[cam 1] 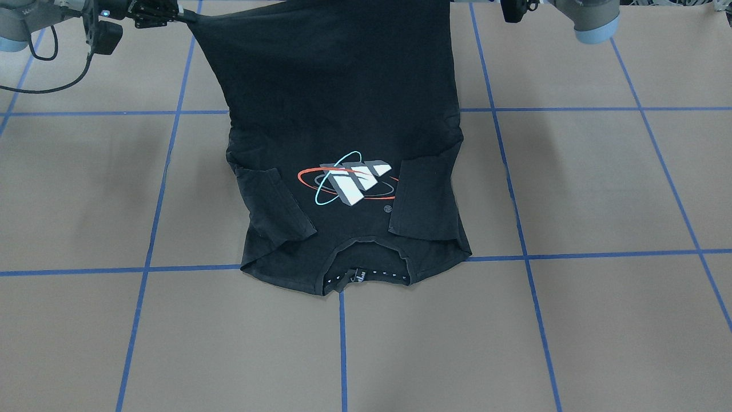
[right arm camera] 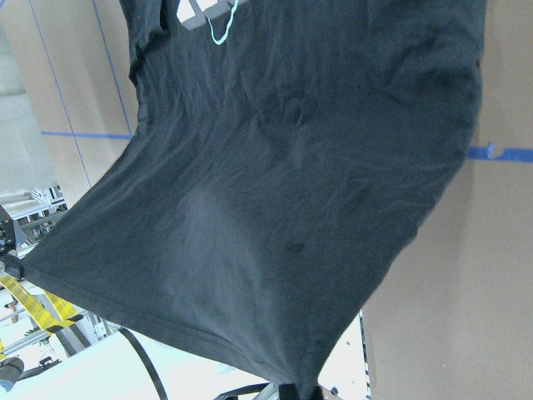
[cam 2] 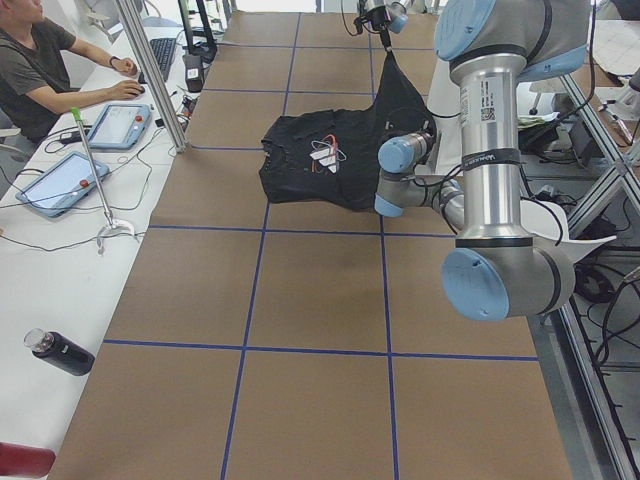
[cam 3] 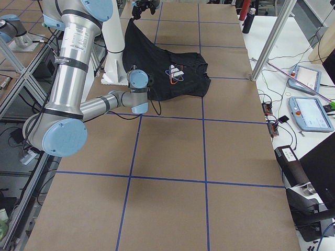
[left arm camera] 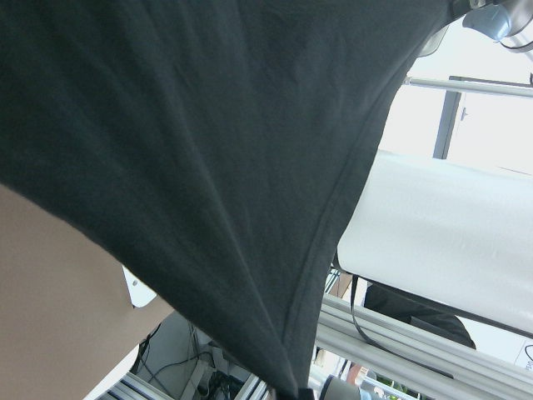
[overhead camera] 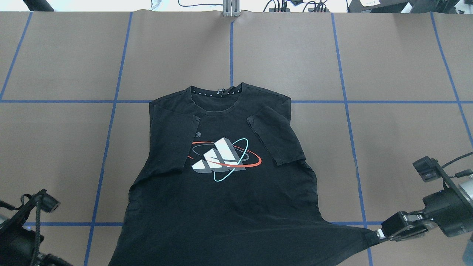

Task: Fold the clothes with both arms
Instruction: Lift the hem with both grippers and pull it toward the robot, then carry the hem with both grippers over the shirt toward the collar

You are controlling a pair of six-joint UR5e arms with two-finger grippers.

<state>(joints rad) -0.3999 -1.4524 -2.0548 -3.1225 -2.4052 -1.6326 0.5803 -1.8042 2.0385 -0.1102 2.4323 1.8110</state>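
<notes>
The black two-finger right gripper (overhead camera: 377,234) is clamped on one bottom-hem corner of a black short-sleeved T-shirt (overhead camera: 221,207), and the soft knit pulls out into a taut point at its fingers. The left gripper (cam 3: 137,13) pinches the other hem corner. Its wrist view shows the stitched hem running to a point at the lower edge, and the exterior right view shows that corner held up off the table.

Between the two grippers the lower half of the shirt hangs raised and lightly wrinkled. The chest, with its white-grey block logo ringed by red and teal ovals (overhead camera: 221,159), lies flat on the brown paper-covered table with a blue tape grid (overhead camera: 295,55). The ribbed collar (overhead camera: 216,92) is on the side away from the robot. Both short sleeves (overhead camera: 275,136) are folded inward over the front.

In the overhead view the frame edge cuts off the left gripper. In the exterior left view the silver tubular left arm (cam 2: 495,150) hides the near hem. That view shows a seated person (cam 2: 35,70), two blue-edged tablets (cam 2: 62,182) and a dark bottle (cam 2: 60,352) on a white side bench.
</notes>
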